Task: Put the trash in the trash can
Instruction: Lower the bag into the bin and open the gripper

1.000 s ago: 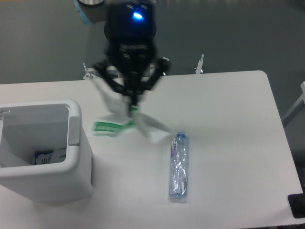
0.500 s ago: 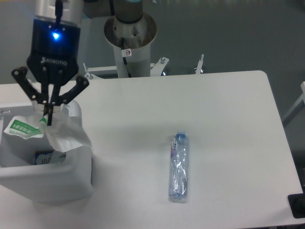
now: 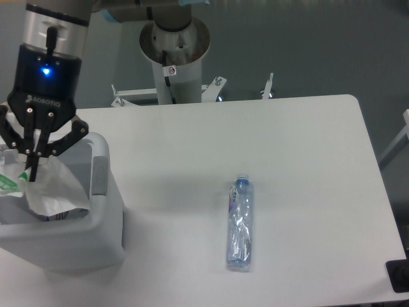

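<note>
The robot's hand (image 3: 32, 171) pinches the crumpled white wrapper (image 3: 50, 193) above the white trash can (image 3: 101, 211); best released well inside the rim. The crushed bottle (image 3: 239, 222) lies on the surface (image 3: 307, 160).

Probably a robotics lab: white table (image 3: 300, 147), pedestal-mounted arm base (image 3: 174, 48), grey floor (image 3: 307, 45).

The arm reaches in from the top left, wrist tilted well off straight down, a blue light lit on its black body. The gripper (image 3: 30, 171) hangs over the trash can (image 3: 96, 246), its 2 fingers pinched together on the wrapper (image 3: 52, 193).
</note>
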`<state>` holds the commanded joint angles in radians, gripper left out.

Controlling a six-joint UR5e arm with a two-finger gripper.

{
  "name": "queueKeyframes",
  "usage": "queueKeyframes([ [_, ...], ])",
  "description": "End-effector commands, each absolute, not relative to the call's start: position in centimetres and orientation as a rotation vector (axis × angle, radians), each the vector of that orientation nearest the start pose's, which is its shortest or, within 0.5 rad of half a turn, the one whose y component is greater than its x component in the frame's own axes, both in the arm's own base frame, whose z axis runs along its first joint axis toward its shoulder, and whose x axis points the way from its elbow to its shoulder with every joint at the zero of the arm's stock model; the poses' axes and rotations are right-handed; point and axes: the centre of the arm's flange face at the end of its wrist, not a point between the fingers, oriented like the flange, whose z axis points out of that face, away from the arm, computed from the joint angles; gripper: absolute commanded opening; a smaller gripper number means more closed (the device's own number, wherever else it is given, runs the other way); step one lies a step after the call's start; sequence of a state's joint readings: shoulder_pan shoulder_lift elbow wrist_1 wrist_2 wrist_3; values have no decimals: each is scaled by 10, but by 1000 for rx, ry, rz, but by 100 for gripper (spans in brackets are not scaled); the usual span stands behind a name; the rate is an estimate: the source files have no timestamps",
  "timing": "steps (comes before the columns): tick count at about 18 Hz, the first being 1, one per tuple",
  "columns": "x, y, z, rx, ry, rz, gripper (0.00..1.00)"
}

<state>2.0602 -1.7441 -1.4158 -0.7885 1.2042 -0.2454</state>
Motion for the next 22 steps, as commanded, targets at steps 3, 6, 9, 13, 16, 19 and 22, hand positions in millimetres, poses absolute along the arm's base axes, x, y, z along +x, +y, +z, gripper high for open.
queueKeyframes([
  [3,-127,614,559,-2261,-686,-336,0],
  [6,-121,613,545,-2281,-715,-356,0],
  [9,-122,615,532,-2300,-741,-359,1],
  [13,-125,610,506,-2341,-776,-356,5],
  [16,-129,607,498,-2355,-795,-317,30],
  [19,-139,605,505,-2350,-785,-249,100],
  [22,-153,600,522,-2316,-793,-212,100],
])
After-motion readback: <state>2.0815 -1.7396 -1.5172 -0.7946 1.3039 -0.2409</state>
